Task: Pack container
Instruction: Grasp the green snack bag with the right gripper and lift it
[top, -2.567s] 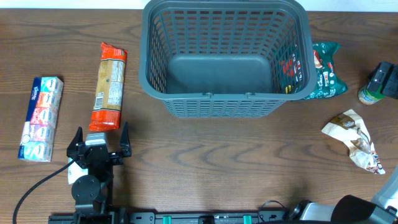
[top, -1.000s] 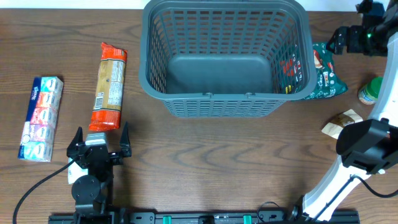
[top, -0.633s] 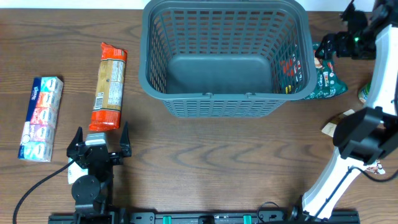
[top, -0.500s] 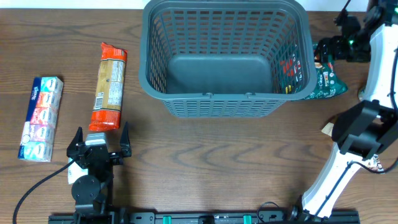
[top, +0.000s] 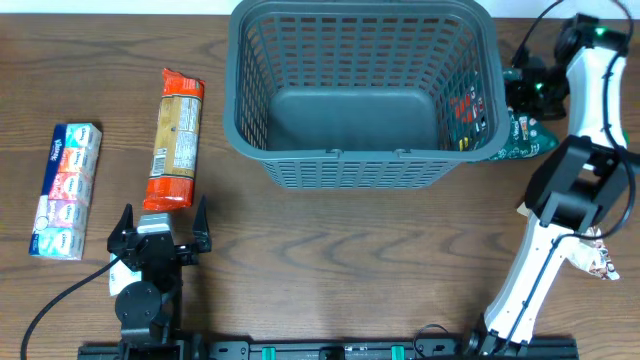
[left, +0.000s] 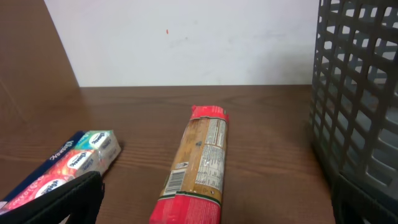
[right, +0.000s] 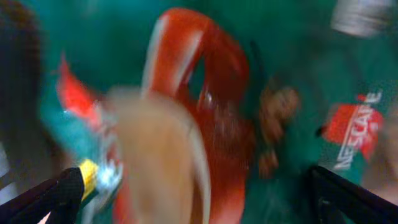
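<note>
The container, a large dark grey lattice basket (top: 340, 155), stands at the back middle and holds nothing; its wall fills the right of the left wrist view (left: 360, 93). A green coffee packet (top: 522, 136) leans against its right wall. My right gripper (top: 524, 86) is open and hangs right over that packet, which fills the blurred right wrist view (right: 205, 112) between the spread fingers (right: 199, 202). My left gripper (top: 160, 226) is open and empty at the front left, just short of a long red-and-tan biscuit packet (top: 175, 135), which also shows in the left wrist view (left: 202, 162).
A pack of tissues (top: 65, 175) lies at the far left, also in the left wrist view (left: 68, 165). A crumpled cream packet (top: 590, 245) lies at the right, partly hidden by the white right arm (top: 590, 70).
The right arm has swung in from the right edge, and its gripper has moved left and down over the green packet. The left arm and all packets have stayed put.
</note>
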